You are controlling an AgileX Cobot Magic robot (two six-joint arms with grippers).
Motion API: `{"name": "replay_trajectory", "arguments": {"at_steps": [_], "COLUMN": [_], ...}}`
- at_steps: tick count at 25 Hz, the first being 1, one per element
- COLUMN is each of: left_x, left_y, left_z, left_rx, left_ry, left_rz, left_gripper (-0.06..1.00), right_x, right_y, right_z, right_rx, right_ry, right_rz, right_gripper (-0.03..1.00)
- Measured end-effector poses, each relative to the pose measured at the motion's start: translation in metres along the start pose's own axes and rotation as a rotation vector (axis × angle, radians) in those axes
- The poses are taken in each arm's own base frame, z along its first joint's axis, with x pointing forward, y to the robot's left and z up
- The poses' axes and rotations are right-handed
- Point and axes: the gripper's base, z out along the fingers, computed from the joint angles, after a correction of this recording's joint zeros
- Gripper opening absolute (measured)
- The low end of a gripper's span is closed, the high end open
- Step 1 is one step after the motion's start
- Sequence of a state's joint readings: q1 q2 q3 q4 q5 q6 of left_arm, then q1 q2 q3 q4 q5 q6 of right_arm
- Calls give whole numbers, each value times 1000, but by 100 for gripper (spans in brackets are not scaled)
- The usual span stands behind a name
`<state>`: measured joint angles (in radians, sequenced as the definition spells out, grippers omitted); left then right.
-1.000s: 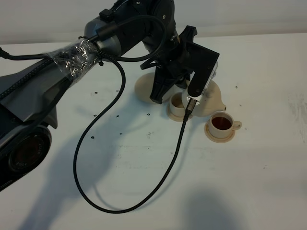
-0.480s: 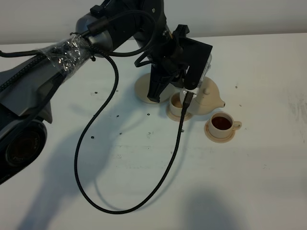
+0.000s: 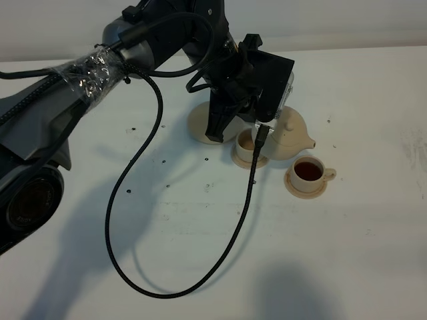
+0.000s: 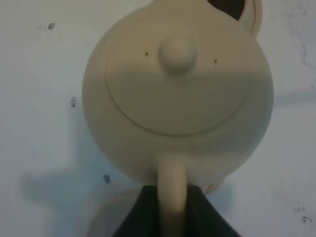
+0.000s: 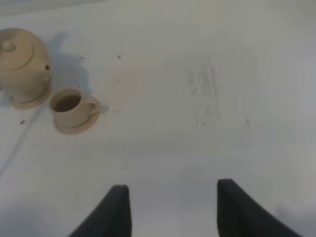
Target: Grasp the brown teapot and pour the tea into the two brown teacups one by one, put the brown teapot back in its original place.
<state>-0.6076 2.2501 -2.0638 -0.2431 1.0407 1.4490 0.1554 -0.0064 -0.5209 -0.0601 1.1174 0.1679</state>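
My left gripper [image 3: 265,125] is shut on the loop handle of the brown teapot [image 3: 291,131] and holds it level, spout to the right, just behind the cups. In the left wrist view the teapot [image 4: 177,94] fills the frame, its handle between my left gripper [image 4: 172,191]. One brown teacup [image 3: 247,143], still empty, stands on its saucer, partly hidden by the gripper. The other teacup [image 3: 309,172], full of dark tea, stands at the front right. The wide saucer plate [image 3: 199,124] lies half hidden behind the arm. My right gripper [image 5: 170,207] is open and empty over bare table, far from the teapot [image 5: 22,61] and a cup [image 5: 69,105].
A black cable [image 3: 153,200] hangs from the left arm and loops across the white table [image 3: 347,253] in front of the cups. The left arm's bulk covers the back left of the table. The table's far edge runs just behind the saucer plate.
The left arm has barely moved, still holding the teapot near the front right cup. The cups have not moved.
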Motion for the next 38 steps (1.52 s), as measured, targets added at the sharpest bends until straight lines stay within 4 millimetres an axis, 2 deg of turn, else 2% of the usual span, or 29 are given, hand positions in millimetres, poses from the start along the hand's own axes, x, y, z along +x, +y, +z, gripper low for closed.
{"name": "replay_trajectory", "arguments": {"at_steps": [16,22,29,38], "left_x": [4,19,40,69], "left_y": [1,4,8,10], "left_z": [-1,-6,-31,-39], "left_rx": [5,2,-31,-36], "left_ry": [-10,-3,7,27], "left_rz": [-18,-40,-70,-102], "left_gripper": [8,8,8,8], "right_x": [0,0,0,0], "right_y": [0,0,0,0], "right_z": [0,0,0,0], "right_rx": [0,0,0,0], "right_ry": [0,0,0,0], "right_rz": [0,0,0,0], "right_gripper": [41,41,41,41]}}
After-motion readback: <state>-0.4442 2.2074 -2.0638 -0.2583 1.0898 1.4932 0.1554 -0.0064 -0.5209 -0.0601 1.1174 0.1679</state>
